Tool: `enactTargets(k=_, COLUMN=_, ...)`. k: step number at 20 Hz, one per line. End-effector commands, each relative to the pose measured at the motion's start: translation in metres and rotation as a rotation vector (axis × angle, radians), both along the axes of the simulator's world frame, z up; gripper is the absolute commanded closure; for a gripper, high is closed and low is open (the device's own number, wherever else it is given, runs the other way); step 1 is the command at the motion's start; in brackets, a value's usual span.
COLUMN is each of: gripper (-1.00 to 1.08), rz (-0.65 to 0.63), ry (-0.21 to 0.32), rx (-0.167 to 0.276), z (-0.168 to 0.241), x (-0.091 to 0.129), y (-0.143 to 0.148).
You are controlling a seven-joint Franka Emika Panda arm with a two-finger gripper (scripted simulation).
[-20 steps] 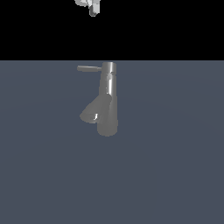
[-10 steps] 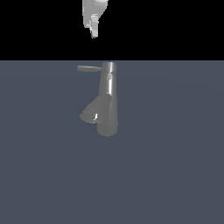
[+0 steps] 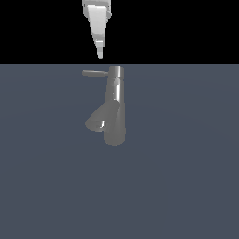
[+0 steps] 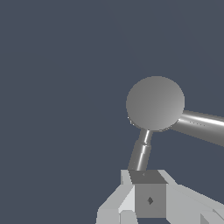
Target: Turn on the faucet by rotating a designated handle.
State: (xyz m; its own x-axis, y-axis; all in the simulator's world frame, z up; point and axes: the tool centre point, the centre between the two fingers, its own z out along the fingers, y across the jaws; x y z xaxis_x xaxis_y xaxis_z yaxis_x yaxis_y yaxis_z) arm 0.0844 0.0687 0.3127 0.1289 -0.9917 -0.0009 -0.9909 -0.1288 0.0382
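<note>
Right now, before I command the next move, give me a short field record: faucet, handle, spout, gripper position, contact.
faucet: upright grey column, standing on the flat grey surface
handle: thin rod sticking out from the column's top toward the exterior view's left
spout: thick, angled down, open end on the exterior view's left
gripper: pointing down above the handle
contact: none visible; gap to handle in exterior view
jaws: cannot tell

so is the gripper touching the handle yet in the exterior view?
No, the gripper hangs above the handle with a clear gap between them.
</note>
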Motion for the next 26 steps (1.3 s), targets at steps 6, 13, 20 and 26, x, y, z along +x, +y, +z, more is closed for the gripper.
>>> enactTargets(k=6, gripper=1.08, rz=-0.102, ry=-0.001, rx=0.006, z=-0.025, x=0.018, y=0.005)
enactTargets(k=13, gripper=1.08, rz=-0.137, ry=-0.001, rx=0.008, z=-0.034, x=0.024, y=0.006)
enactTargets(k=20, gripper=1.08, rz=-0.135, ry=0.007, rx=0.018, z=-0.039, x=0.022, y=0.016)
enactTargets(k=26, gripper=1.08, rz=-0.148, ry=0.024, rx=0.04, z=-0.054, x=0.019, y=0.037)
